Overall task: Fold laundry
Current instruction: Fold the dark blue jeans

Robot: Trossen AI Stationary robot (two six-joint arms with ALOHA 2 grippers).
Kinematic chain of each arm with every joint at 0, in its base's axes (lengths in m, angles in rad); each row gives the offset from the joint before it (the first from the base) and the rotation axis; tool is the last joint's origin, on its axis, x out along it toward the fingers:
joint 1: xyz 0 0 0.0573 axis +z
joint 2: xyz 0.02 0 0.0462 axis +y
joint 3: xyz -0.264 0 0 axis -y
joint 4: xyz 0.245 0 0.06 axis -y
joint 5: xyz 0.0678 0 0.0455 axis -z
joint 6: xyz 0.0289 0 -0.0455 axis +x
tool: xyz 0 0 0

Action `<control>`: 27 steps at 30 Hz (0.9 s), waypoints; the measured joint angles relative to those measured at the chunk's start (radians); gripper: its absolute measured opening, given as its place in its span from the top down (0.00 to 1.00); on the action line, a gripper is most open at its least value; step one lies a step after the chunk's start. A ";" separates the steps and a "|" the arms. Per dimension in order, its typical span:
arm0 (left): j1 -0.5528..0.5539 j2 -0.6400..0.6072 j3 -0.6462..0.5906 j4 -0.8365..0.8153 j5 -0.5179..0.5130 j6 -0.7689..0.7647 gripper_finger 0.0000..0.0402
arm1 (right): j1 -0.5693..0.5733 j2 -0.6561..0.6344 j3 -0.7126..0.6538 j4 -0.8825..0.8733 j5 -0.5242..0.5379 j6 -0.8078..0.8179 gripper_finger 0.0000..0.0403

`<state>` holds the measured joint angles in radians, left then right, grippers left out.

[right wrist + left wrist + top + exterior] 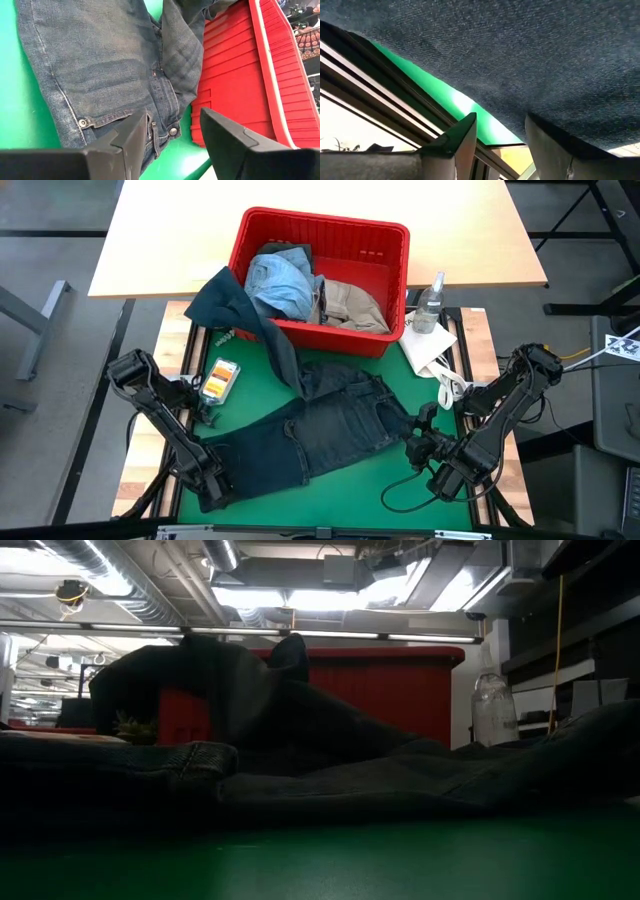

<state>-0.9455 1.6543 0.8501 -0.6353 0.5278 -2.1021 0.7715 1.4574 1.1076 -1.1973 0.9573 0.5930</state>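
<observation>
Spreading the dark navy jeans point(320, 425) flat on the green mat point(350, 485) is judged to be the step in hand, and it is done well only if both ends are pinched cleanly at the fabric's edge.

Nearest the front edge, the left gripper point(213, 483) is seen low at the leg end of the jeans; in the left wrist view its fingers point(462, 142) stand apart with denim lying just past them, nothing being clasped. A bite on a single layer of hem should be sought (a thick bunch would drag the whole leg). On the other side, the right gripper point(420, 442) is placed just beside the waistband; its fingers point(131, 136) are likewise parted and empty, with the button and belt loops directly ahead in the right wrist view. The waistband corner is judged the firmest hold.

Farther back, a dark blue-grey piece point(235, 305) is draped over the rim of the red plastic basket point(395, 255) and trails onto the jeans; it is likely to be pulled along unless the jeans are drawn clear first. Inside the basket the light blue denim point(280, 280) and the beige khaki piece point(350, 305) are left waiting. A white cloth point(428, 345) and a clear bottle point(432, 300) stand near the basket's right side, well clear of the fold.
</observation>
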 joint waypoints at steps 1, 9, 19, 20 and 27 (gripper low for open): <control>-0.006 0.000 0.000 -0.003 -0.011 -0.001 0.59 | 0.000 0.000 0.000 0.000 0.000 0.000 0.54; -0.032 -0.004 -0.002 -0.025 -0.214 0.041 0.59 | 0.000 0.000 0.000 0.000 -0.008 0.000 0.54; -0.007 -0.002 0.000 -0.055 -0.245 0.210 0.59 | 0.000 0.000 0.000 0.000 -0.008 0.000 0.54; -0.002 -0.002 0.000 -0.064 -0.244 0.239 0.59 | 0.000 0.000 0.000 0.000 -0.008 0.000 0.54; 0.078 0.000 -0.001 -0.141 -0.227 0.522 0.59 | 0.000 0.000 0.000 0.000 -0.007 0.000 0.54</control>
<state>-0.8678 1.6539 0.8490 -0.7765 0.3011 -1.5804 0.7719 1.4574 1.1072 -1.1969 0.9507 0.5930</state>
